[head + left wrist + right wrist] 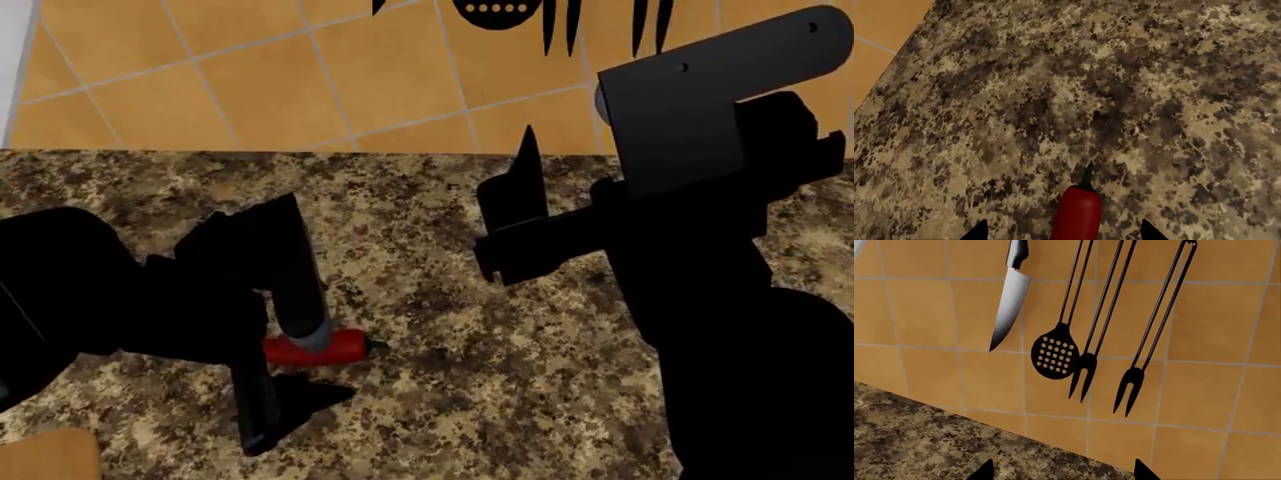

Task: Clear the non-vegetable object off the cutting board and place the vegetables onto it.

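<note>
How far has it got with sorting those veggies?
Early days. Nothing shows as finished. The left pincer is around the red chili, which lies on the speckled counter. Only a corner of the cutting board shows. The right pincer hangs idle above.

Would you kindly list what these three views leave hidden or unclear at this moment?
- Cutting board: head view shows only a tan corner; the frame edge cuts the rest.
- Chili: head view, the left gripper covers its middle; the left wrist view's edge crops its lower end.
- Radish and beet: in no view.
- Right gripper: the right wrist view shows only two fingertips; nothing sits between them.
</note>
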Motion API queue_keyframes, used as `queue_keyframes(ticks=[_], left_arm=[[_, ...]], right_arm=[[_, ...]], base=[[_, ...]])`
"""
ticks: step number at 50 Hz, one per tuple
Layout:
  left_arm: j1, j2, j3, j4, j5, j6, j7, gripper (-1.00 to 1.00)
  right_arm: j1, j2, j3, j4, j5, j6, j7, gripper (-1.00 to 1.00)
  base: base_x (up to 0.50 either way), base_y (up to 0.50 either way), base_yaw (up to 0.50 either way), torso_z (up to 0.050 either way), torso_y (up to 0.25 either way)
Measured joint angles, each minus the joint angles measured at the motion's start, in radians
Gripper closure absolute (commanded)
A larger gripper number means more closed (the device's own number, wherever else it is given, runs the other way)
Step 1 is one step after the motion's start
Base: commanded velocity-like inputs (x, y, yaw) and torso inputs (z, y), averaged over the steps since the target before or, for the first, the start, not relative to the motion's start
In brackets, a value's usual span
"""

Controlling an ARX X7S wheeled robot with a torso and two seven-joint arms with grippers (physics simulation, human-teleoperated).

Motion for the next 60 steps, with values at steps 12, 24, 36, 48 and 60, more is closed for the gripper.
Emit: queue_keyframes(ticks=[12, 24, 36, 48, 60], left_arm=[[0.030, -0.003, -0.005, 0.018, 0.012, 0.006, -0.046, 1.00], [0.012, -0.027, -0.006, 0.070, -0.002, -0.041, -0.071, 1.00], [-0.049, -0.061, -0.058, 0.152, -0.042, -0.094, -0.111, 1.00], [-0.108, -0.124, -0.092, 0.319, -0.101, -0.193, -0.156, 1.00], [-0.144, -0.222, -0.100, 0.513, -0.169, -0.311, -0.194, 1.00]], right_arm=[[-0.004, 0.001, 0.001, -0.004, 0.005, -0.001, 0.005, -1.00], [0.001, 0.000, 0.004, -0.011, 0.011, 0.006, 0.010, -1.00], [0.004, 0.002, 0.005, -0.014, 0.018, 0.010, 0.013, -1.00], [-0.002, 0.003, 0.009, -0.017, 0.024, 0.007, 0.017, -1.00], [0.007, 0.004, 0.009, -0.023, 0.031, 0.017, 0.022, -1.00]], base=[[0.04, 0.00, -0.01, -0.001, 0.000], [0.04, 0.00, 0.00, -0.001, 0.000], [0.04, 0.00, 0.00, 0.000, 0.000], [0.04, 0.00, 0.00, 0.000, 0.000], [0.04, 0.00, 0.00, 0.000, 0.000]])
